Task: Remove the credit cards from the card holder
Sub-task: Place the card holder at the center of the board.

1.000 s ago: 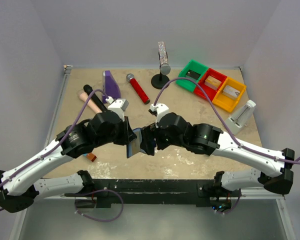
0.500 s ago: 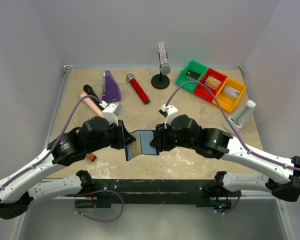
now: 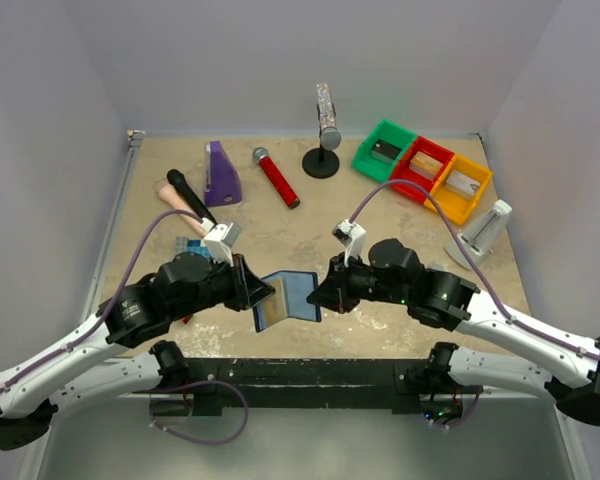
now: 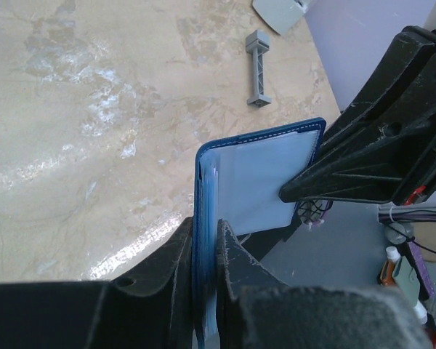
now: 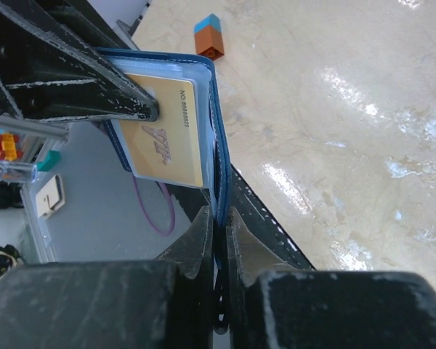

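The card holder (image 3: pixel 288 298) hangs open like a book above the table's near edge, between my two grippers. My left gripper (image 4: pixel 206 231) is shut on its left half, and the right half's pale inner pocket (image 4: pixel 258 182) faces that wrist camera. My right gripper (image 5: pixel 219 215) is shut on the edge of the right half (image 5: pixel 216 145). In the right wrist view an orange-gold credit card (image 5: pixel 167 134) sits in the pocket of the far half, with the left gripper's fingers (image 5: pixel 80 80) beside it. No other cards show.
At the back stand a purple object (image 3: pixel 220 172), a red microphone (image 3: pixel 276 177), a black stand with a glitter tube (image 3: pixel 322 150) and green, red and yellow bins (image 3: pixel 425 170). A grey-white holder (image 3: pixel 485 228) is at the right, a blue studded block (image 3: pixel 188 245) at the left.
My right gripper has shut on the holder's right half. Both arms have drawn back slightly toward the near edge, with the holder still open.
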Available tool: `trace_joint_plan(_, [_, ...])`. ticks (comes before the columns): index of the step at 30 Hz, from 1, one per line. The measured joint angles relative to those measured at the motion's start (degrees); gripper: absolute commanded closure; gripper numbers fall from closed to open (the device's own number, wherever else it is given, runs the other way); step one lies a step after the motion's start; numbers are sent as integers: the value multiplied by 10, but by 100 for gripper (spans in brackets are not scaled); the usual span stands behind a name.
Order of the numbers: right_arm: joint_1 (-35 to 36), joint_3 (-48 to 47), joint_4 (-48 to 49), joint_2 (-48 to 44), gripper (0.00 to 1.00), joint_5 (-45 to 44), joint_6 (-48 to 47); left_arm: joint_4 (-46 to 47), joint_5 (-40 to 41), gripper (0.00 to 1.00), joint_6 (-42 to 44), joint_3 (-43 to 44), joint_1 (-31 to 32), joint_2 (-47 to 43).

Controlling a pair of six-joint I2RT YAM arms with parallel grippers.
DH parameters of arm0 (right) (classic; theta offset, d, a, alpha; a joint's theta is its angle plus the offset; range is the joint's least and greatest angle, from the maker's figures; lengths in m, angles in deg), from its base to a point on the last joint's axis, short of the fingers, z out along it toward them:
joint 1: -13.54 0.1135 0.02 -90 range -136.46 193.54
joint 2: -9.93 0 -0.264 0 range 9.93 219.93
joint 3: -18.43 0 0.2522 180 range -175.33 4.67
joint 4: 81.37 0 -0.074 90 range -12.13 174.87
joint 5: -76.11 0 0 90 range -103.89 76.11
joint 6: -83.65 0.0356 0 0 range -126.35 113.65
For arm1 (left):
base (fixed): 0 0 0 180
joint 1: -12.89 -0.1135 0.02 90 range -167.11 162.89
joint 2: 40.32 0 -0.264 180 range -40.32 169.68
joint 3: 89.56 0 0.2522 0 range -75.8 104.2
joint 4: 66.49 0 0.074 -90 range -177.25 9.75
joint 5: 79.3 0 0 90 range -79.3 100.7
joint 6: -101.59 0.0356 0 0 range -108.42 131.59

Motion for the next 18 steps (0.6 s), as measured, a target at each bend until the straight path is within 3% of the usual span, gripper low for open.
trace_joint_plan(1, [-3, 7, 10, -7, 100, 10, 0, 6, -2, 100, 0, -6, 0, -5])
trace_joint_plan(4, [-14, 24, 24, -25, 56, 31, 0, 23, -10, 100, 0, -20, 0, -23])
trace_joint_plan(5, [-18, 26, 25, -29, 44, 34, 1, 28, -11, 100, 0, -23, 0, -27])
trace_joint_plan(6, [-21, 26, 24, -32, 38, 37, 0, 30, -10, 100, 0, -25, 0, -30])
trace_joint_plan(12, [-25, 16, -28, -42, 30, 5, -9, 11, 19, 100, 0, -26, 0, 0])
trace_joint_plan(18, [-25, 1, -83, -53, 35, -44, -21, -26, 58, 100, -6, -26, -3, 78])
